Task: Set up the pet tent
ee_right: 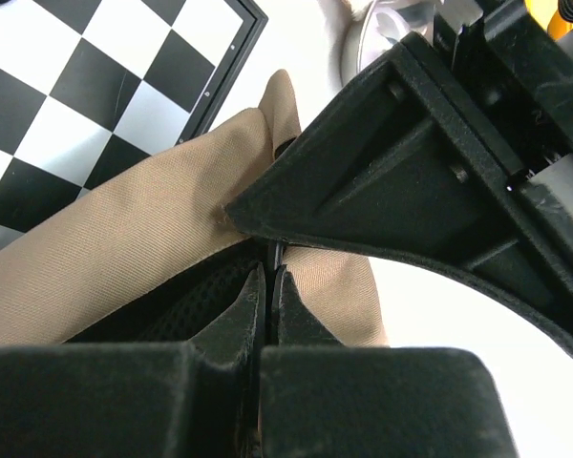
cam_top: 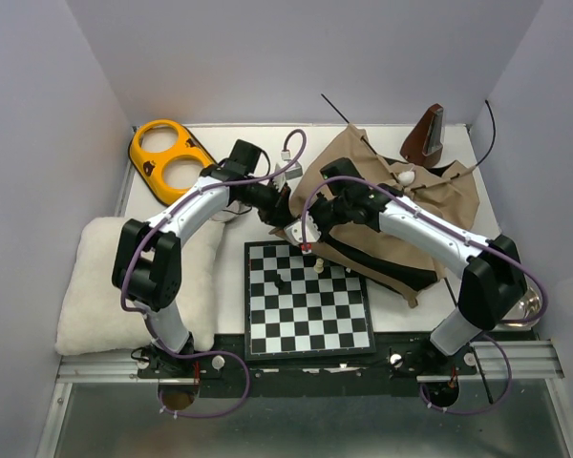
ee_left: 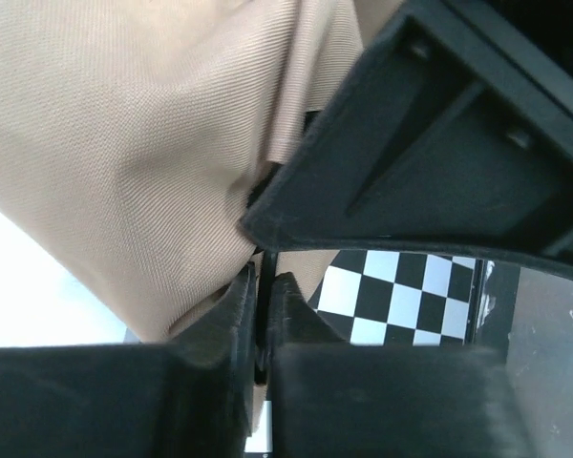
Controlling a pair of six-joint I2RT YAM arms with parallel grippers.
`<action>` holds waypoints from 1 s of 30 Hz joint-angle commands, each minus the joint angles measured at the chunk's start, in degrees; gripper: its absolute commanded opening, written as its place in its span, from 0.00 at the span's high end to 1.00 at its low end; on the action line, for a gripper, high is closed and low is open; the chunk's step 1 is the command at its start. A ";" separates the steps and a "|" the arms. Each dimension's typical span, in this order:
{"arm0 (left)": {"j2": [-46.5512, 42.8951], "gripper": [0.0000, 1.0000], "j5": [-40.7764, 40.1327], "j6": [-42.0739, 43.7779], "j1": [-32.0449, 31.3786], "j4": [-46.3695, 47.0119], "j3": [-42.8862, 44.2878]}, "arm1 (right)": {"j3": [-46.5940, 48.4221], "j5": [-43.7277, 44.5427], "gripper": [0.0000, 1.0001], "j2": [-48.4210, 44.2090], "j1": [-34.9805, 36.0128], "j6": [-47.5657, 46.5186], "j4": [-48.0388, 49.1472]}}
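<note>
The pet tent (cam_top: 363, 162) lies collapsed at the back right, tan fabric with black lining showing and a white pom-pom (cam_top: 407, 177) on top. Thin black pole ends stick out at the back (cam_top: 334, 107) and at the right (cam_top: 490, 124). Both grippers meet at the tent's near-left corner, just behind the chessboard. My left gripper (cam_top: 279, 221) (ee_left: 264, 279) is shut on a thin black pole (ee_left: 264, 262) beside the tan fabric (ee_left: 124, 172). My right gripper (cam_top: 310, 227) (ee_right: 272, 269) is shut on the same kind of thin pole (ee_right: 278, 250) at the fabric's edge (ee_right: 124, 248).
A chessboard (cam_top: 310, 305) (ee_left: 401, 296) (ee_right: 95, 86) with a few pieces lies in front of the tent. A fluffy white cushion (cam_top: 86, 286) sits at the left, an orange two-ring holder (cam_top: 167, 157) at the back left, a metal bowl (cam_top: 523, 307) at the right edge.
</note>
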 commanded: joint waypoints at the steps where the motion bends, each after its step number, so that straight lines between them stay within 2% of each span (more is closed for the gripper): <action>1: -1.78 1.00 1.71 1.09 -0.07 1.26 -1.37 | -0.03 1.57 0.99 -0.20 -0.22 -1.35 0.75; 4: -3.10 1.00 2.33 1.08 0.89 0.75 -2.16 | -0.82 4.29 0.98 -0.20 -0.57 -1.88 0.83; 10: -4.77 1.00 2.68 6.27 4.67 -4.62 -4.44 | -0.47 5.97 0.81 -0.38 -5.05 -2.50 0.75; 16: -5.39 1.00 2.33 7.94 5.73 -5.85 -4.98 | -0.82 6.85 0.77 -0.47 -7.16 -3.55 0.66; 20: -5.13 1.00 2.68 10.92 5.73 -8.39 -4.10 | -1.00 7.99 0.80 0.59 -7.34 -2.77 2.32; 23: -5.22 1.00 3.47 12.86 5.73 -9.98 -3.75 | -0.74 7.99 0.97 1.38 -7.34 -1.45 4.17; 24: -5.30 1.00 3.91 12.86 5.73 -9.98 -3.48 | -0.65 7.47 0.99 1.38 -7.34 -0.66 4.96; 28: -5.74 0.74 5.67 6.04 5.56 -3.68 -3.39 | -0.56 3.69 0.99 0.15 -7.34 2.07 6.98; 30: -5.57 0.66 6.11 2.07 5.12 1.07 -2.69 | -1.00 2.11 0.99 -0.55 -7.25 2.07 7.16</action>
